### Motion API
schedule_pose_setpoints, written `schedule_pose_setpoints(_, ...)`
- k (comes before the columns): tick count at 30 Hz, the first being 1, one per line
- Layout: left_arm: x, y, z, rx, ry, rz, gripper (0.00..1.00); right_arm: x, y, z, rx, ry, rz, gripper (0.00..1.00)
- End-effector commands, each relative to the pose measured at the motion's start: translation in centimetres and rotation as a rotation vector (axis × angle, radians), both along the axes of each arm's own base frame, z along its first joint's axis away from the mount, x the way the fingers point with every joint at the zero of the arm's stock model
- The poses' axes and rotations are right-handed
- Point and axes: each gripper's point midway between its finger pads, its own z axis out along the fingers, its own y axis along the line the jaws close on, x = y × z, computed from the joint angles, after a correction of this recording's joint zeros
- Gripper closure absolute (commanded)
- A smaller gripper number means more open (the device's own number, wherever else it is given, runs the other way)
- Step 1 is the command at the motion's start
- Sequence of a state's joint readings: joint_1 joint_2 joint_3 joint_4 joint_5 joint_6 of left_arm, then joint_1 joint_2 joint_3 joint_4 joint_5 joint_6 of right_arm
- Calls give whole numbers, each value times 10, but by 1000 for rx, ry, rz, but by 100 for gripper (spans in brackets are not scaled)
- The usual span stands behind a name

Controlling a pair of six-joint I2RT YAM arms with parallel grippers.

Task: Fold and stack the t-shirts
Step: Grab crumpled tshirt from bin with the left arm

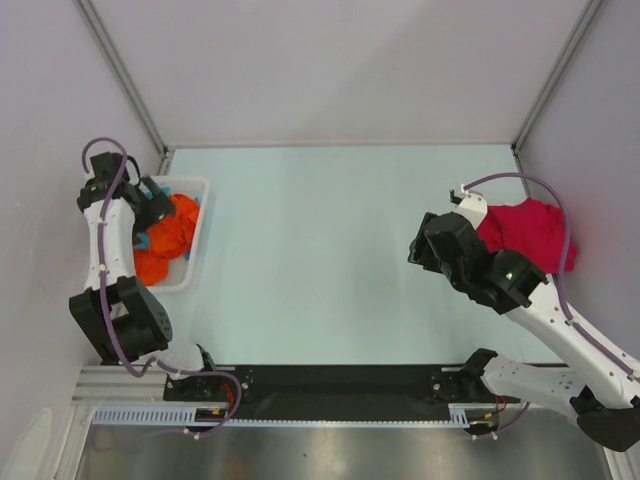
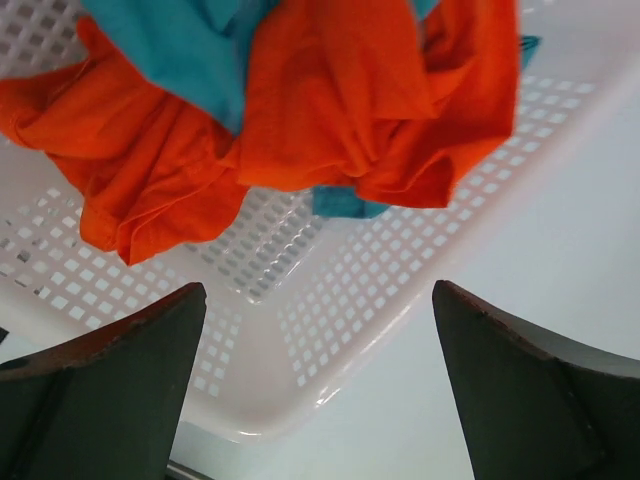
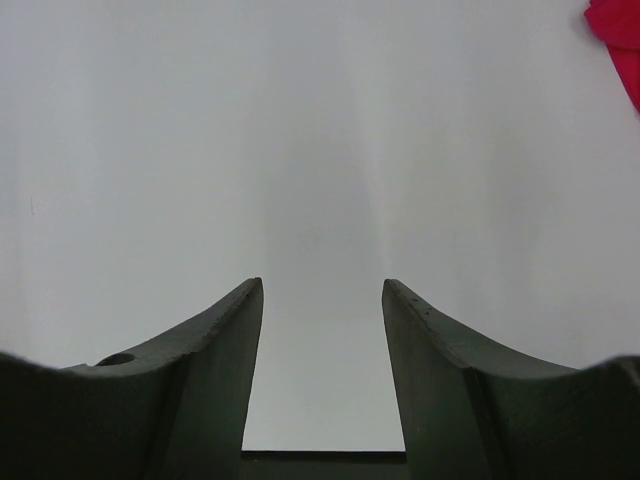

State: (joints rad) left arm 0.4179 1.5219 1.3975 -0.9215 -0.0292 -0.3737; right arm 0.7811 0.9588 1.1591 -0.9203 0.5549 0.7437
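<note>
The bright orange t-shirt (image 1: 165,240) lies crumpled in the white mesh basket (image 1: 196,185) at the left, with the teal t-shirt (image 1: 145,242) peeking out beside it. In the left wrist view the orange t-shirt (image 2: 330,110) lies over the teal t-shirt (image 2: 190,50). My left gripper (image 1: 155,205) hovers over the basket's far end, open and empty (image 2: 318,288). The crimson t-shirt (image 1: 530,230) lies bunched on the table at the right, and its edge shows in the right wrist view (image 3: 615,30). My right gripper (image 1: 422,250) is open and empty (image 3: 322,283) over bare table left of it.
The basket's wall (image 2: 330,330) and its rim fill the lower left wrist view. Grey walls and metal posts enclose the pale table (image 1: 330,260) on three sides. A black rail (image 1: 340,380) with the arm bases runs along the near edge.
</note>
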Motion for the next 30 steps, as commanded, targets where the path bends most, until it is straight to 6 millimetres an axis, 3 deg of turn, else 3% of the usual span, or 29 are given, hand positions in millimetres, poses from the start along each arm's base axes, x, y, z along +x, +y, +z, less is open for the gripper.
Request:
schedule_pose_setpoints(1, 26, -29, 64, 161, -141, -128, 1, 3, 4, 4, 22, -13, 2, 43)
schedule_pose_setpoints(4, 34, -50, 75, 194, -165, -195, 1, 3, 6, 4, 30, -8, 5, 43)
schedule_pose_setpoints(11, 35, -62, 51, 200, -93, -238, 0, -1, 3, 3, 29, 3, 0, 42)
schedule_pose_setpoints(15, 31, -54, 35, 224, -40, -210, 1, -3, 1, 3, 28, 7, -2, 42)
schedule_pose_setpoints(19, 32, -34, 19, 286, 51, -150, 1, -6, -3, 4, 25, 11, -9, 42)
schedule_pose_setpoints(30, 42, -22, -32, 264, 190, -67, 1, -17, -25, 5, -14, 13, -53, 41)
